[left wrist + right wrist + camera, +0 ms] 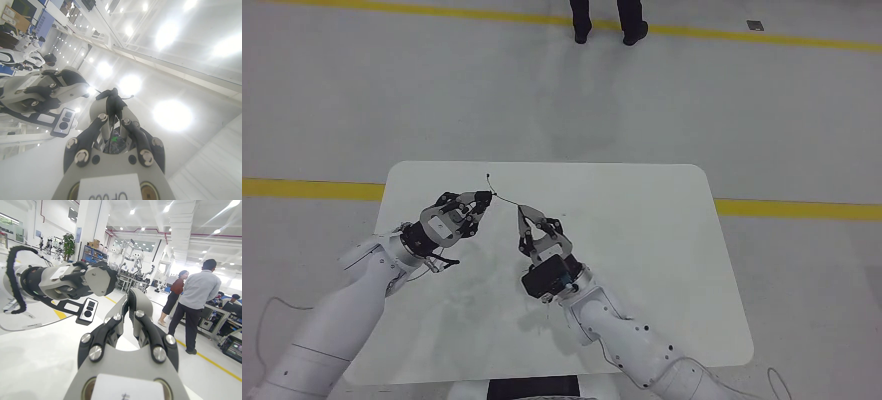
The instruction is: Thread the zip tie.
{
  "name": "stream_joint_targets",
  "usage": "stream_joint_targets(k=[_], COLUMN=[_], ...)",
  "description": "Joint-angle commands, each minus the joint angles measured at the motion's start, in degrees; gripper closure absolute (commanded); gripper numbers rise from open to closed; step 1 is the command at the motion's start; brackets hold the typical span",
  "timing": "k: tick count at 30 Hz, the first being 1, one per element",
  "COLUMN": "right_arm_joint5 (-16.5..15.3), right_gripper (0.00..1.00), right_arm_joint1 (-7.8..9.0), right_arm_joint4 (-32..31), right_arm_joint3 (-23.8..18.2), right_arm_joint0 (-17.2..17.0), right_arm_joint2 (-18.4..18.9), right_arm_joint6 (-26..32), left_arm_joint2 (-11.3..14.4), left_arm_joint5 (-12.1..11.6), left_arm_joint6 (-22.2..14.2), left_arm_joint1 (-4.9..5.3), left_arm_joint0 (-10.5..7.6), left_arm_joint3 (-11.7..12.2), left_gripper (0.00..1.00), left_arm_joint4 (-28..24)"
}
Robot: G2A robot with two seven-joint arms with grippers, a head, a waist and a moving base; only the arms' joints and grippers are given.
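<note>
Left gripper [482, 200] and right gripper [521, 211] pinch zip tie [504, 198] above white table [642, 220], grey floor [392, 90].

The top camera sits on the robot above both arms and looks steeply down on the white table [642, 200], far enough off to take in its whole far edge and the floor beyond. The left wrist camera rides just behind the left gripper [113, 95], over the table's left side, and tilts up toward the ceiling lights. The right wrist camera rides just behind the right gripper [128, 295], over the table's middle, and faces roughly level across the hall. All three share the space above the table where the grippers nearly meet. The top and left wrist views both catch the zip tie [504, 197].
</note>
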Motion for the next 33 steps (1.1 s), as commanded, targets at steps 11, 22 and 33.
stream_joint_targets(k=[11,22,33], right_arm_joint5=[0.0,0.0,0.0], right_gripper=[1.00,1.00,1.00], right_arm_joint1=[0.06,0.28,0.78], right_arm_joint4=[0.0,0.0,0.0], right_arm_joint3=[-0.1,-0.6,-1.4], right_arm_joint0=[-1.4,-2.9,-3.7], right_arm_joint2=[1.3,3.0,3.9], right_arm_joint6=[-0.1,-0.6,-0.8], left_arm_joint2=[0.0,0.0,0.0], left_arm_joint5=[0.0,0.0,0.0], left_arm_joint6=[0.0,0.0,0.0], left_arm_joint1=[0.00,0.00,0.00], left_arm_joint0=[0.00,0.00,0.00], left_arm_joint3=[0.0,0.0,0.0], left_gripper=[1.00,1.00,1.00], left_arm_joint4=[0.0,0.0,0.0])
